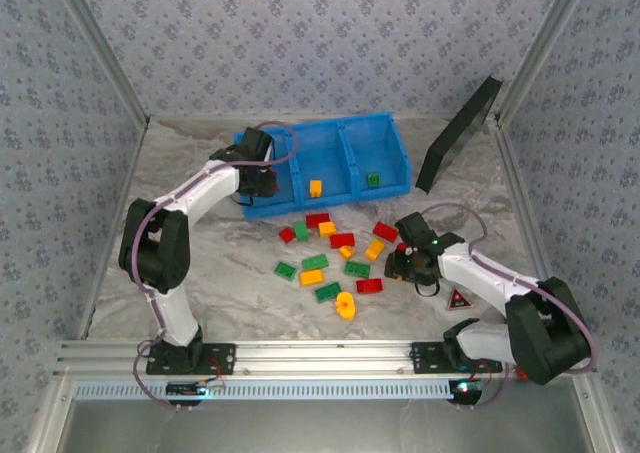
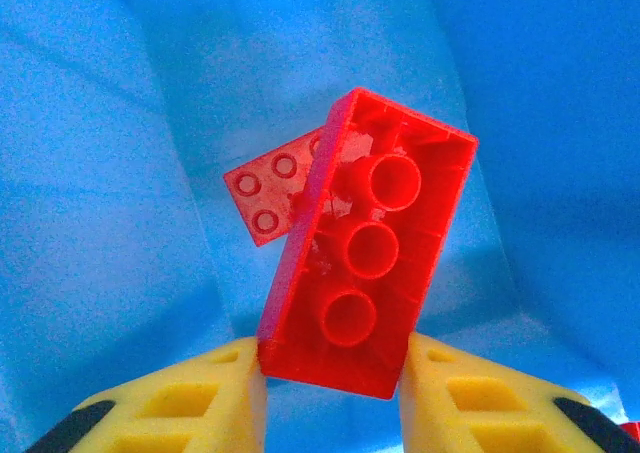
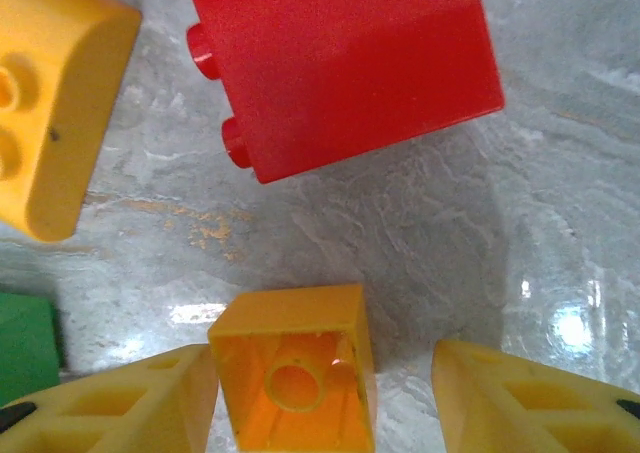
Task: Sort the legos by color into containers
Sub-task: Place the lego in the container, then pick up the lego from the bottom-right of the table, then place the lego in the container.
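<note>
Yellow-orange, the small brick is lying hollow side toward the camera between the fingers of the right gripper. It is sitting just beside one finger, with bare counter showing between it and the other (so the jaws are standing released, clasping nothing). Just outside that nearer finger a green brick is peeking in at the edge. Ahead of the gripper a red brick is resting on its side, studs pointing sideways. On the green brick's side, about as far ahead, a bigger yellow brick is lying. This gripper is hovering at the edge of the loose legos scattered on the marble, with the blue bin standing beyond them.

Farther off, the left gripper is hanging in the bin's end compartment. A long red brick is tilting between its fingertips, hollow underside to the camera, its near end touching both tips. Whether they are clenching it or letting go, I cannot tell. Beyond it a second red brick is lying studs up on the compartment floor. In the compartment next to the gripper's a yellow piece is sitting, and in the one farthest from it a green piece.
</note>
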You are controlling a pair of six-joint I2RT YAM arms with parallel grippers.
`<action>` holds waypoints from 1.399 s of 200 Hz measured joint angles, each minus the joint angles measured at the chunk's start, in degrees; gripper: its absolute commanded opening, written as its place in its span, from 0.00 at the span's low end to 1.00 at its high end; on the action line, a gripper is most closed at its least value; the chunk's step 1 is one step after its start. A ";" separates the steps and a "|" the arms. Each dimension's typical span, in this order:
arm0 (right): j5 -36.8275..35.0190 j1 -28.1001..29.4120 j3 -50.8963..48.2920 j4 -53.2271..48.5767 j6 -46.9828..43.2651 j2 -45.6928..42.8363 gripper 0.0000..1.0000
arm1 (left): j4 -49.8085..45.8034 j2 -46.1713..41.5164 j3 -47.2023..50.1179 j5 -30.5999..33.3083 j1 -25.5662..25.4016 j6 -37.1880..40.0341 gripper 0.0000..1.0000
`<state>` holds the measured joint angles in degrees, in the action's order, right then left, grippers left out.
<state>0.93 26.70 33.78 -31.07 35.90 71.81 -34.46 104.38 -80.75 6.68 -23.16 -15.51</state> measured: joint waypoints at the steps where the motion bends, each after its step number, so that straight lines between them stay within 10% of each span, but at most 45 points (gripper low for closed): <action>1: 0.00 0.00 0.00 0.02 -0.07 0.07 0.58 | 0.00 0.00 0.00 0.00 0.00 0.00 0.40; 135: -0.46 0.81 4.70 -3.61 -4.07 0.48 0.29 | -3.10 -4.26 -1.29 -3.21 0.02 2.51 0.55; 190: -2.08 4.74 25.77 -9.22 -10.27 2.36 0.29 | -4.52 -16.41 1.31 -8.87 0.00 3.98 0.57; 280: -5.25 8.52 58.53 -7.32 -22.47 31.89 0.31 | -9.81 -36.57 21.84 -10.60 -2.80 0.24 0.58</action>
<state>-4.32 35.22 92.31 -38.39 13.43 103.70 -44.27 67.81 -58.92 -3.92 -25.96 -15.27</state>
